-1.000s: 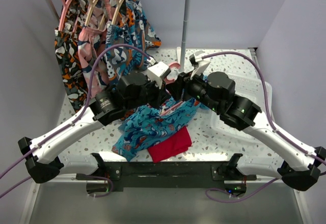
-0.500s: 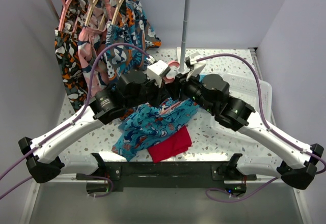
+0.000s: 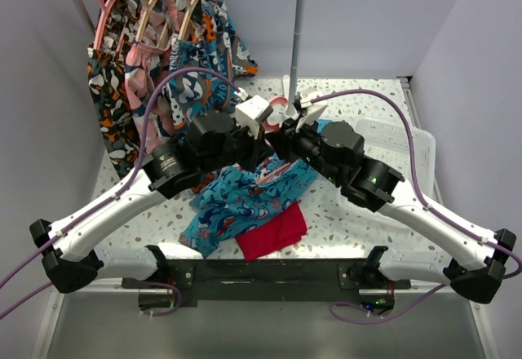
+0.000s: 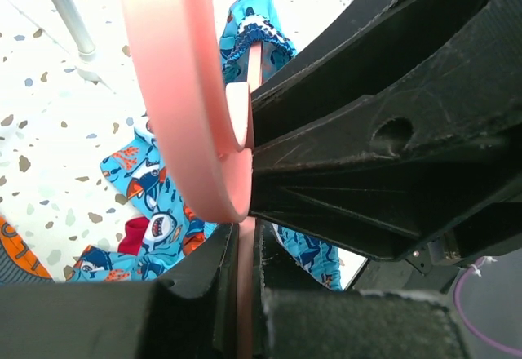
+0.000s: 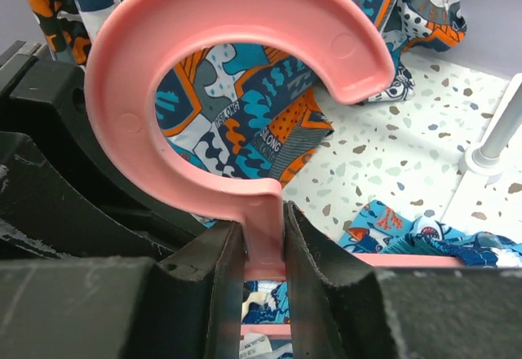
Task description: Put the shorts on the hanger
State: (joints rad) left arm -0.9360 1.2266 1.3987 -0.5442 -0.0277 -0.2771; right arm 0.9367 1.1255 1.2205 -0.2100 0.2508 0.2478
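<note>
1. Top view:
   - The left gripper (image 3: 263,127) and right gripper (image 3: 287,135) meet nose to nose over mid-table.
   - Both are at the hanger (image 3: 280,103), whose pink hook stands up between them.
   - The shorts (image 3: 236,200) lie crumpled on the table (image 3: 334,228), directly below the fingers and spreading toward the near side, partly over a red cloth (image 3: 273,232).
   - Neither arm is nearer, since both are at the hanger.

2. Left wrist view:
   - The left fingers are pressed onto the hanger's shoulder bar, which shows as a pink strip between them.
   - The hook (image 4: 188,90) rises above, seen edge-on.
   - The right gripper's black body crowds in from the right, just beside the hook.
   - Shark-print fabric of the shorts shows underneath.

3. Right wrist view:
   - The neck runs straight up between the right fingers, and both pads look to touch it with no gap showing.
   - The hanger's bar runs sideways below the fingers, toward blue fabric at lower right.
   - The hanger looks upright with its frame down among the shorts, and the coming move is likely the left gripper letting go and drawing back while the right holds the hanger.
</note>
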